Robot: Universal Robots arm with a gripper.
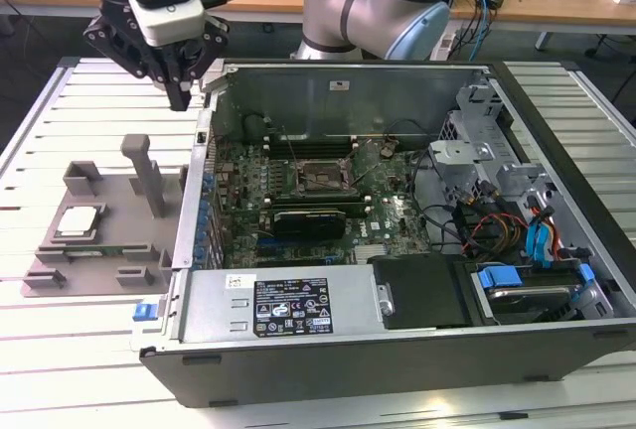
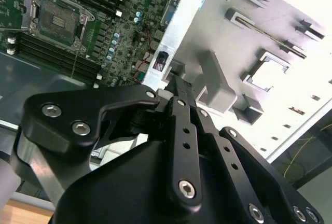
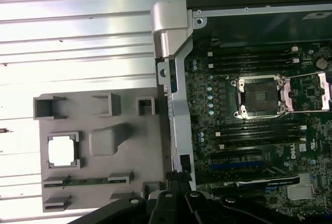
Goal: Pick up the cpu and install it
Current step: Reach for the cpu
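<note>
The cpu (image 1: 79, 220), a small silvery square chip, lies in a recess of the grey holder block (image 1: 119, 230) on the slatted table, at the exterior view's left of the open computer case (image 1: 397, 350). It also shows as a bright square in both wrist views (image 3: 63, 150) (image 2: 272, 73). The dark socket frame (image 1: 323, 179) on the green motherboard stands open with nothing in it (image 3: 258, 97). My black gripper (image 1: 180, 99) hangs above the table beside the case's back left corner, well behind the cpu. It is shut and holds nothing (image 3: 174, 186).
A grey post (image 1: 149, 173) and several raised tabs stick up from the holder block. The case's metal side wall (image 1: 194, 201) stands between holder and motherboard. A black card (image 1: 310, 220), cables and a drive cage (image 1: 537, 240) crowd the case.
</note>
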